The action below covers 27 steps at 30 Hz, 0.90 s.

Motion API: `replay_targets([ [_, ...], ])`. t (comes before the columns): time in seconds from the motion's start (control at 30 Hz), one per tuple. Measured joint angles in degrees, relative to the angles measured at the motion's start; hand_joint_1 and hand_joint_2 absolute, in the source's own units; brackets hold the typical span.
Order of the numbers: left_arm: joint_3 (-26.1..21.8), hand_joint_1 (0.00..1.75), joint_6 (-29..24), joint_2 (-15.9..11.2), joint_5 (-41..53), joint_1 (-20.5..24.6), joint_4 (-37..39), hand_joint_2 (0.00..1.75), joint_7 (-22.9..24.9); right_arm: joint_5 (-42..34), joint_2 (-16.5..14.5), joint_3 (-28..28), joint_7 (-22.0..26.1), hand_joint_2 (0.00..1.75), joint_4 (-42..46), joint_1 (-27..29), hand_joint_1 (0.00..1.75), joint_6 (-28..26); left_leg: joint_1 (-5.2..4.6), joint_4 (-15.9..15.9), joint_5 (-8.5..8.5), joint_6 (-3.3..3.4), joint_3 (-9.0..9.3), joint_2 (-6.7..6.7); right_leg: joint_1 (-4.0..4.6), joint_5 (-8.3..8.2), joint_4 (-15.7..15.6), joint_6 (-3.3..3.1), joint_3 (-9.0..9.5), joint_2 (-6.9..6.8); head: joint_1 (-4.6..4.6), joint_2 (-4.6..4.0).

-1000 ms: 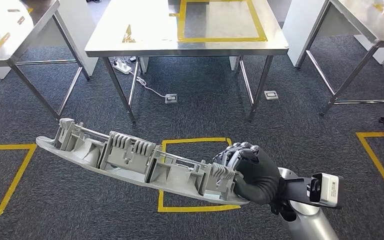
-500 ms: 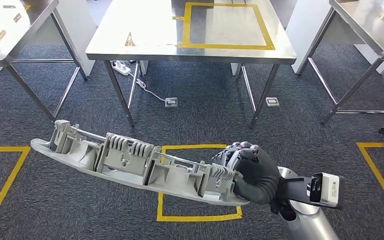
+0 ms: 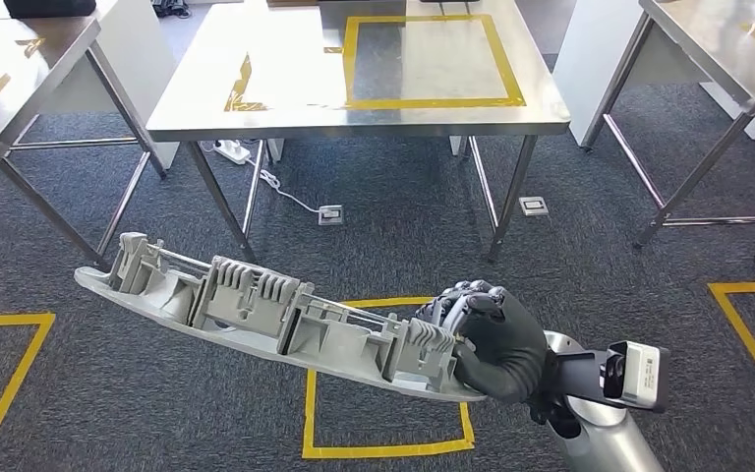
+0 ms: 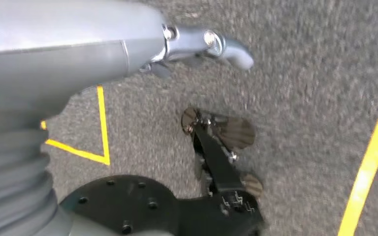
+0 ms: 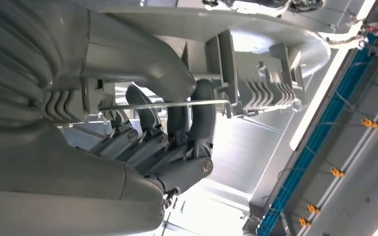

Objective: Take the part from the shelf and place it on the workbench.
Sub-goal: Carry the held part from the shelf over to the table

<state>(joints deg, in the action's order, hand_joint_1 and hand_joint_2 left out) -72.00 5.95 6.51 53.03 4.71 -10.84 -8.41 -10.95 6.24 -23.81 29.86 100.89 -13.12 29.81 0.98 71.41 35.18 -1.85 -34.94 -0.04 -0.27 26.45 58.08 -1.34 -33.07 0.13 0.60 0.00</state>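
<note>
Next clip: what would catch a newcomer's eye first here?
The long grey ribbed part, held at one end by the right hand and jutting out to the left above the carpet. Beyond it stands a steel workbench with a yellow tape square on top.

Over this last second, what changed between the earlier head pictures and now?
The whole head view shifted, so the camera moved with the robot: the steel workbench with its yellow tape square now shows more of its top, and the floor markings sit differently. The right hand still grips one end of the long grey part, held out over the carpet as before. Nothing was let go.
</note>
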Motion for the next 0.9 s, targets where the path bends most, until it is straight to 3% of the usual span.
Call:
replay_targets([
  [0.07, 0.0, 0.0, 0.0, 0.0, 0.0, -0.2, 0.0, 1.75, 0.0, 0.0, 0.1, 0.0, 0.0, 1.75, 0.0, 0.3, 1.75, 0.0, -0.04, 3.1, 1.33, 0.06, -3.28, 0.0, 0.16, 0.71, 0.0, -0.06, 0.67, 0.18, 0.15, 0.0],
  [0.1, 0.0, 0.0, 0.0, -0.1, 0.0, -0.3, 0.0, 1.75, 0.1, 0.0, 0.1, 0.1, 0.0, 1.75, 0.0, 0.3, 1.75, 0.0, -0.05, 1.8, 0.17, 0.2, -3.55, 0.0, 0.2, 1.11, 0.0, -0.01, 1.19, 0.26, 0.21, 0.0],
  [0.17, 0.0, 0.0, 0.1, -0.1, 0.0, -0.4, 0.0, 1.75, 0.2, -0.1, 0.2, 0.2, -0.1, 1.75, 0.0, 0.4, 1.75, 0.0, -0.12, -5.3, -5.3, 0.66, -2.01, 0.01, 0.25, 2.04, 0.0, 0.28, 2.31, 0.33, 0.31, 0.0],
  [0.2, 0.0, 0.0, 0.1, -0.1, 0.0, -0.5, 0.0, 1.75, 0.2, -0.1, 0.3, 0.3, -0.1, 1.75, 0.0, 0.5, 1.75, 0.0, -0.22, -8.7, -7.23, 0.93, -1.17, 0.03, 0.32, 2.51, 0.1, 0.51, 2.75, 0.37, 0.37, 0.0],
  [0.27, 0.0, 0.0, 0.1, -0.1, 0.0, -0.5, 0.0, 1.75, 0.2, -0.2, 0.3, 0.4, -0.1, 1.75, 0.1, 0.6, 1.75, 0.0, -0.4, -12.0, -8.69, 1.54, -0.3, 0.04, 0.47, 3.23, 0.3, 1.19, 3.2, 0.42, 0.39, 0.0],
  [0.37, 0.0, 0.0, 0.1, 0.0, 0.1, -0.6, 0.0, 1.75, 0.3, -0.4, 0.6, 0.7, -0.1, 1.75, 0.4, 0.8, 1.75, 0.0, -0.33, -12.3, -8.65, 2.74, 0.7, -0.11, 0.5, 3.55, 1.5, 2.32, 3.56, 0.38, 0.27, 0.0],
  [0.43, 0.0, 0.0, 0.1, 0.0, 0.2, -0.5, 0.0, 1.75, 0.3, -0.5, 0.9, 0.9, 0.1, 1.75, 0.6, 0.8, 1.75, 0.1, -0.21, -12.5, -8.31, 3.38, 1.62, -0.19, 0.32, 4.59, 5.4, 2.97, 1.49, 0.26, 0.03, 0.0],
  [0.53, 0.0, 0.0, 0.2, 0.0, 0.3, -0.5, 0.0, 1.75, 0.3, -0.6, 1.4, 1.2, 0.4, 1.75, 0.7, 1.4, 1.75, 0.1, -0.22, -12.5, -7.23, 3.62, 2.46, -0.21, 0.09, 8.25, 14.9, 3.67, -5.55, 0.2, -0.26, 0.0],
  [0.57, 0.0, 0.0, 0.2, 0.0, 0.3, -0.5, 0.0, 1.75, 0.3, -0.6, 1.5, 1.2, 0.5, 1.75, 0.7, 1.7, 1.75, 0.1, -0.22, -12.5, -6.78, 3.57, 2.89, -0.24, 0.06, 8.62, 16.2, 3.75, -7.18, 0.19, -0.32, -0.01],
  [0.6, 0.0, 0.0, 0.2, 0.0, 0.3, -0.6, 0.0, 1.75, 0.3, -0.6, 1.7, 1.2, 0.5, 1.75, 0.7, 1.9, 1.75, 0.1, -0.22, -12.5, -6.31, 3.5, 3.46, -0.27, 0.03, 7.83, 15.5, 3.72, -7.79, 0.18, -0.39, -0.01],
  [0.7, 0.0, 0.0, 0.2, 0.2, 0.3, -0.6, 0.0, 1.75, 0.2, -0.4, 2.2, 1.3, 0.7, 1.75, 0.8, 2.3, 1.75, 0.1, -0.26, -12.5, -4.71, 3.09, 5.37, -0.34, 0.21, 0.44, 5.3, 2.89, -5.28, 0.0, -0.69, 0.0],
  [0.73, 0.0, 0.0, 0.2, 0.2, 0.3, -0.6, 0.0, 1.75, 0.2, -0.4, 2.3, 1.4, 0.8, 1.75, 0.9, 2.4, 1.75, 0.1, -0.3, -12.7, -4.23, 2.79, 5.82, -0.34, 0.38, -1.22, 2.5, 2.51, -4.5, -0.09, -0.8, 0.0],
  [0.77, 0.0, 0.0, 0.2, 0.2, 0.3, -0.5, 0.0, 1.75, 0.1, -0.4, 2.4, 1.4, 1.0, 1.75, 1.0, 2.6, 1.75, 0.0, -0.35, -12.9, -3.91, 2.44, 6.22, -0.33, 0.56, -2.05, 1.0, 2.14, -4.05, -0.16, -0.88, 0.0],
  [0.83, 0.0, 0.0, 0.2, 0.2, 0.3, -0.6, 0.0, 1.75, 0.1, -0.2, 2.6, 1.6, 1.3, 1.75, 1.3, 2.9, 1.75, 0.0, -0.44, -13.1, -3.81, 1.72, 7.1, -0.29, 0.62, -1.77, 0.3, 1.39, -3.47, -0.06, -0.96, 0.0],
  [0.9, 0.0, 0.0, 0.2, 0.1, 0.4, -0.6, 0.0, 1.75, 0.1, 0.0, 2.7, 1.7, 1.4, 1.75, 1.5, 3.2, 1.75, 0.0, -0.44, -11.3, -3.83, 1.26, 6.83, -0.23, 0.34, -1.5, -0.2, 0.64, -2.19, 0.03, -0.84, 0.0],
])
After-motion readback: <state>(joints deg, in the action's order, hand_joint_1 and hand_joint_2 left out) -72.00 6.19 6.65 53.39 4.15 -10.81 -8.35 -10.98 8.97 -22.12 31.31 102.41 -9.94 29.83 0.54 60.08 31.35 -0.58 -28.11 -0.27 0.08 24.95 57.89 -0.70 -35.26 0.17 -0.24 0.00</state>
